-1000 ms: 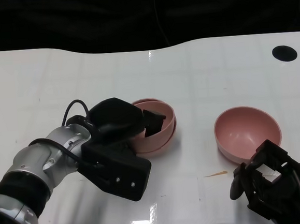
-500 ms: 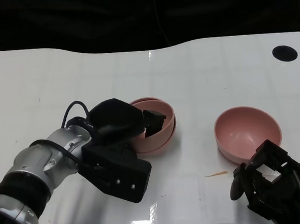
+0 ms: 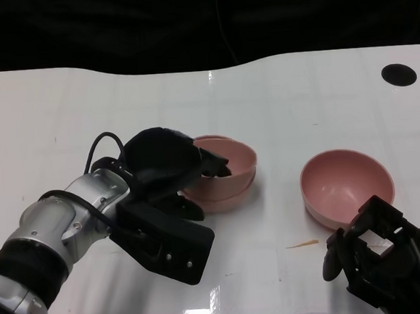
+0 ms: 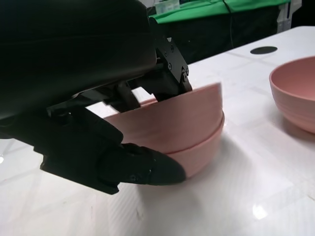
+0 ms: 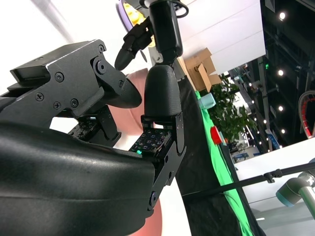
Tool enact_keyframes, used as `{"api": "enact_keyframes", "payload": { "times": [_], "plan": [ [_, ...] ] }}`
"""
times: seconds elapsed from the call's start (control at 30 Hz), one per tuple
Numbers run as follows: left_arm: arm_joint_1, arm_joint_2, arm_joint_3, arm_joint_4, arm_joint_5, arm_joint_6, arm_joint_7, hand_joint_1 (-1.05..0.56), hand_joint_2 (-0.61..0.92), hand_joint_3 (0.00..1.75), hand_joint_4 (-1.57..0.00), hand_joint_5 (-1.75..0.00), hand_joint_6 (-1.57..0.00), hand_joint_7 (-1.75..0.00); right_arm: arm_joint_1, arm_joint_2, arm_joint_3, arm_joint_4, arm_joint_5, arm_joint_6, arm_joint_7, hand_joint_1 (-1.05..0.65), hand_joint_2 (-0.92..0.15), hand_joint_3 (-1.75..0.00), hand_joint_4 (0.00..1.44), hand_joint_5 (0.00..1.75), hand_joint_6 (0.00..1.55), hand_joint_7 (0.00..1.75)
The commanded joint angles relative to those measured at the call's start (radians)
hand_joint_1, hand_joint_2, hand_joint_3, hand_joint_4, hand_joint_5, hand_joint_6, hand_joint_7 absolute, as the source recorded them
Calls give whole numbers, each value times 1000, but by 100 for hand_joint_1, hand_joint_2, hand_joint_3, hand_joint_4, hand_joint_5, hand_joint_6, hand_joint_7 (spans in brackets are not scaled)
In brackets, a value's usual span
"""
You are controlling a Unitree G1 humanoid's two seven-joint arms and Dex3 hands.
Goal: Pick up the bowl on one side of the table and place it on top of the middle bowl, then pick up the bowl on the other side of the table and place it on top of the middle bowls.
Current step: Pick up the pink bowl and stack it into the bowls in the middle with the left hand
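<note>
- Plain pink is seen on the two round nested plastic bowls (image 3: 226, 176) held at the fingers of the black left hand (image 3: 163, 168).
- The same pink is shown by the round bowl (image 3: 347, 185) just beyond the black right hand (image 3: 382, 260).
- A glossy white tabletop (image 3: 61, 118) is seen.

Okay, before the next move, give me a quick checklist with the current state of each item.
1. Top bowl nested in the middle bowl: ok in the head view; in the left wrist view its rim looks a bit tilted.
2. Left hand let go of the top bowl: not ok, fingers are over its rim and under its wall.
3. Stack steady once released: cannot tell.
4. Right-side bowl upright and unobstructed on the table: ok.
5. Right hand holding nothing, near that bowl: ok, it sits just beside the near rim.
</note>
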Motion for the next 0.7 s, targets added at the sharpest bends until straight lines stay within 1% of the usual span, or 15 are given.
{"api": "enact_keyframes", "payload": {
  "times": [0.03,0.2,0.33,0.5,0.6,0.7],
  "plan": [
    [26,22,9,-23,-9,18,-15,-98,92,53,-13,0,-43,0,1,-9,-12,-4,20,0,6,-4,-60,-113,87,171,76,148],
    [44,34,9,-43,-15,22,-17,-98,92,55,-7,0,-41,0,0,-11,-14,3,21,-13,16,-5,-61,-112,87,171,76,147],
    [63,39,17,-56,-26,19,-8,-96,92,52,-9,-1,-43,-1,0,-13,-16,1,18,-7,8,-5,-61,-112,88,170,77,147],
    [95,65,33,-117,-28,30,-7,-94,92,51,-10,-1,-44,-1,-3,-13,-20,1,22,-3,9,-4,-60,-114,88,171,76,148],
    [146,87,78,-187,-75,24,-9,-93,92,50,-10,-1,-44,-1,-3,-13,-21,0,19,-2,4,-4,-59,-115,88,172,77,148],
    [212,117,124,-280,-101,28,4,-93,92,49,-12,-2,-47,-2,-1,-16,-21,-7,16,8,-1,-3,-60,-115,88,172,76,149]
  ]
}}
